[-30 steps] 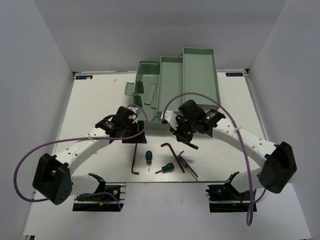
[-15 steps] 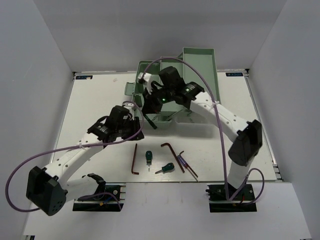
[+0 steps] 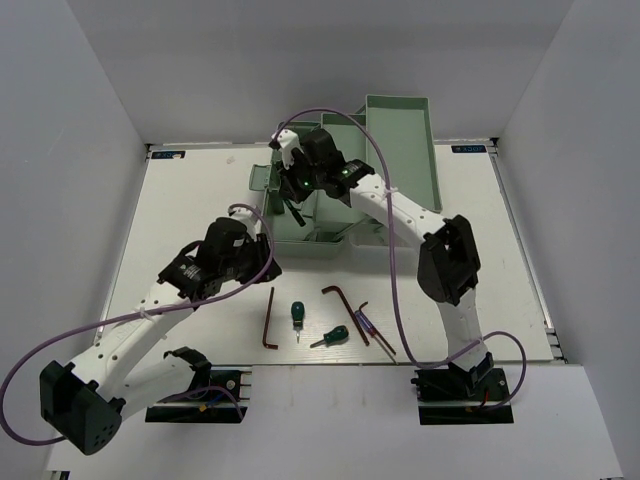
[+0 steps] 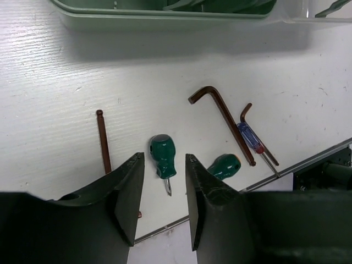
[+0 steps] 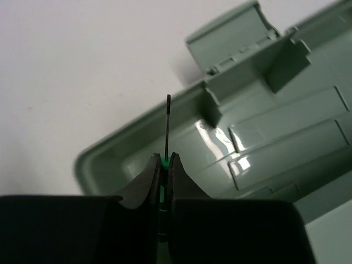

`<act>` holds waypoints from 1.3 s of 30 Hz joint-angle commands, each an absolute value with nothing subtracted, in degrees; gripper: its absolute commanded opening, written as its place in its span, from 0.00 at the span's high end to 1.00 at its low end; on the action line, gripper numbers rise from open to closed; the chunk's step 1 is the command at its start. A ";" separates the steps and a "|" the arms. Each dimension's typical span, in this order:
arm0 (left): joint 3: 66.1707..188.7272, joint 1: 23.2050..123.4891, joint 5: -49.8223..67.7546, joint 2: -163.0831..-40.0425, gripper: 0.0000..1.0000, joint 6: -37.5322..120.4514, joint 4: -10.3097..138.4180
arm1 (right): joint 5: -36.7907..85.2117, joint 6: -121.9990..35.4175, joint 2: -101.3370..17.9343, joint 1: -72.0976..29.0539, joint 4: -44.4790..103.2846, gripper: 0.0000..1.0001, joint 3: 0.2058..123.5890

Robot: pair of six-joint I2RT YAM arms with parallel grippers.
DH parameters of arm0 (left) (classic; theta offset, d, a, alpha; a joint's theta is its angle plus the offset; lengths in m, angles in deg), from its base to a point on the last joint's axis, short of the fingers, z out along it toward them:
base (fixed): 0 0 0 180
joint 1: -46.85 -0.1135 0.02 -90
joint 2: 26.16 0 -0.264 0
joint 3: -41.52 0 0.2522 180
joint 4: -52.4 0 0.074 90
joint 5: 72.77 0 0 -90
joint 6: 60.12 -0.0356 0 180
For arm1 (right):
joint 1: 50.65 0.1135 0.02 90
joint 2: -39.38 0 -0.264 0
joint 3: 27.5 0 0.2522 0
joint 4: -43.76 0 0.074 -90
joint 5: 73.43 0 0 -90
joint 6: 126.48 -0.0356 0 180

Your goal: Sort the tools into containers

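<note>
The pale green toolbox (image 3: 400, 140) stands open at the back, its trays fanned out. My right gripper (image 3: 291, 198) hangs over its left bottom tray (image 5: 264, 137), shut on a thin precision screwdriver (image 5: 167, 124) with a green collar, shaft pointing into the tray. My left gripper (image 4: 164, 158) is open and empty above the tools on the table. Below it lie a stubby green screwdriver (image 4: 163, 157), a second one (image 4: 224, 165), a long hex key (image 4: 103, 140), a larger hex key (image 4: 220, 113), a blue precision screwdriver (image 4: 252, 138) and a small hex key (image 4: 246, 110).
The loose tools lie in a row near the table's front edge (image 3: 330, 362). A small flap lid (image 5: 231, 36) stands open at the tray's corner. White walls close in the table on three sides.
My right arm swung from the table front up over the toolbox's left tray, carrying the thin screwdriver. My left arm rose slightly.
</note>
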State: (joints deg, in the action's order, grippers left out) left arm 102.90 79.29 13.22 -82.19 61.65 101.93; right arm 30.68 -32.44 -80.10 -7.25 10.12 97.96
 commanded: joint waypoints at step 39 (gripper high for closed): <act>105.21 79.54 3.51 -97.44 0.29 59.15 89.89 | 34.50 -12.21 -39.27 -5.83 -10.43 0.75 37.42</act>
State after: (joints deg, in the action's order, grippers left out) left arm 104.51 79.29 3.91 -100.28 59.44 90.95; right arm 34.68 -9.43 -38.07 -7.45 -12.13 36.30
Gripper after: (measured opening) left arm 0.711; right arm 0.254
